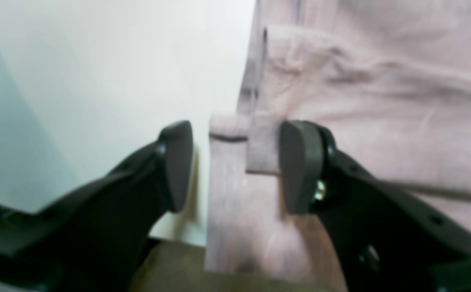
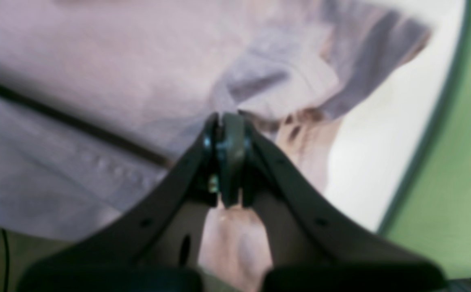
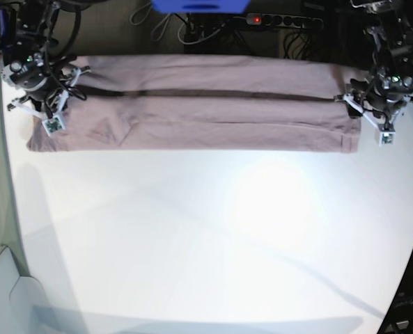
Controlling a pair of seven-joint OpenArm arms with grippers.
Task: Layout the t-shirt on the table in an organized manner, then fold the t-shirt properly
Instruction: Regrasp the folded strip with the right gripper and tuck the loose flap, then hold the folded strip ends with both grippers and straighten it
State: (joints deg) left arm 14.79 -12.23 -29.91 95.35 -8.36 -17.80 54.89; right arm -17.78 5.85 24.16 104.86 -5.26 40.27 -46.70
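While the whole layout is given only by the base view, where one t-shirt (image 3: 192, 104) is seen folded into a long band along the far edge of the table (image 3: 213, 236), the grips themselves are shown only by the wrist views. A dark line running the length of the band is visible from the base view, and a stretch of it is picked up again in the right wrist view.

In the left wrist view, the left gripper (image 1: 235, 166) is seen with its jaws spread about halfway. The end edge of the shirt, with a small folded flap, lies between the two pads; the fabric is not pinched, though the pad on the shirt's side appears to rest on or just above the cloth, and which cannot be told through the blur. Bare table is seen past the other pad.

In the right wrist view, the right gripper (image 2: 227, 162) is seen with its jaws pressed together over bunched fabric at the opposite end of the shirt. Whether cloth is actually caught between the pads cannot be told. The table's curved rim and a green surface beyond it are shown both here and in the base view.

One shirt, one table and two grippers are counted.
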